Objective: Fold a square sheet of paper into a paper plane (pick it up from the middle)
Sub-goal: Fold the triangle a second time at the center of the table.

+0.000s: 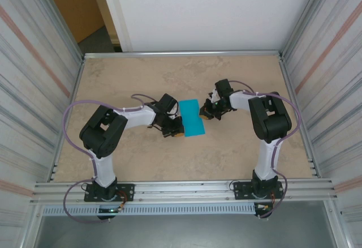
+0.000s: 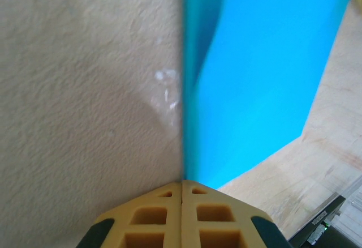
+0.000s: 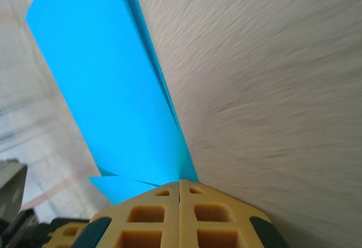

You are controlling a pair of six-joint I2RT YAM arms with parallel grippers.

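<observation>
Two arms at the middle of a walled counter. The counter (image 1: 237, 152) is shut in by ribbed metal panels (image 1: 34, 78) on both sides, a white wall (image 1: 203, 10) at the back and an aluminium rail (image 1: 186, 188) along the near edge. Bare surface lies open behind, in front of and to either side of the arms, with the widest stretch toward the back wall.

The left arm (image 1: 104, 132) rises from its base at the near left, bends at a raised elbow and runs its forearm rightward to the centre. The right arm (image 1: 268, 118) mirrors it from the near right, its forearm reaching leftward. Both wrists sit low over the counter and face each other.

The paper (image 1: 192, 119) lies between them at mid-counter as a teal oblong, long side running front to back. The left gripper (image 1: 177, 130) meets its near-left edge; the right gripper (image 1: 208, 112) meets its right edge.

In the left wrist view the gripper (image 2: 182, 183) is closed, yellow fingers (image 2: 153, 219) pressed together, and the paper (image 2: 254, 78) runs edge-on straight out of the seam, pinched there. In the right wrist view the gripper (image 3: 180, 183) is likewise closed on the paper (image 3: 102, 89), fingers (image 3: 209, 219) together, and two layers part slightly along the nearer edge.
</observation>
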